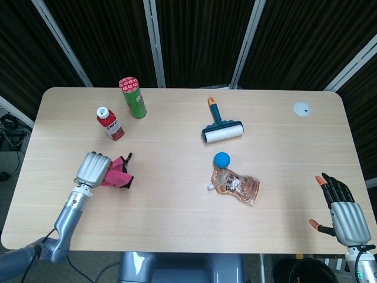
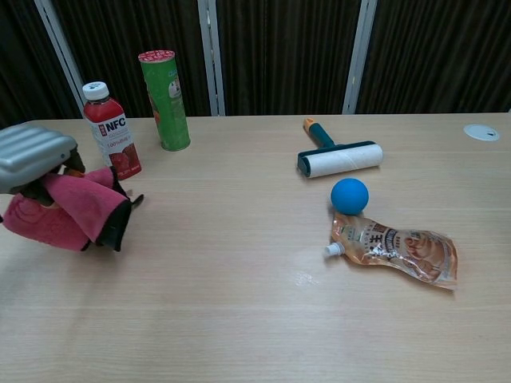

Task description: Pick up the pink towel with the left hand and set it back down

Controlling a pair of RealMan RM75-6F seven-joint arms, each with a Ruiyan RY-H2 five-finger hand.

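The soft pink towel with a black edge [image 2: 76, 211] is bunched under the left hand [image 1: 93, 168], whose curled fingers [image 2: 32, 152] clamp it, while the right hand [image 1: 343, 213] rests far off, fingers apart.

Ribbed silver left hand [image 1: 93, 168] on grey arm; right hand [image 1: 341, 209] silver-backed, black fingers orange-tipped.

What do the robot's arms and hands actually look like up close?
The left hand has a ribbed silver metal back, on a grey cylindrical forearm with a thin dark cable alongside. The right hand has the same silver back, with black fingers tipped in orange.
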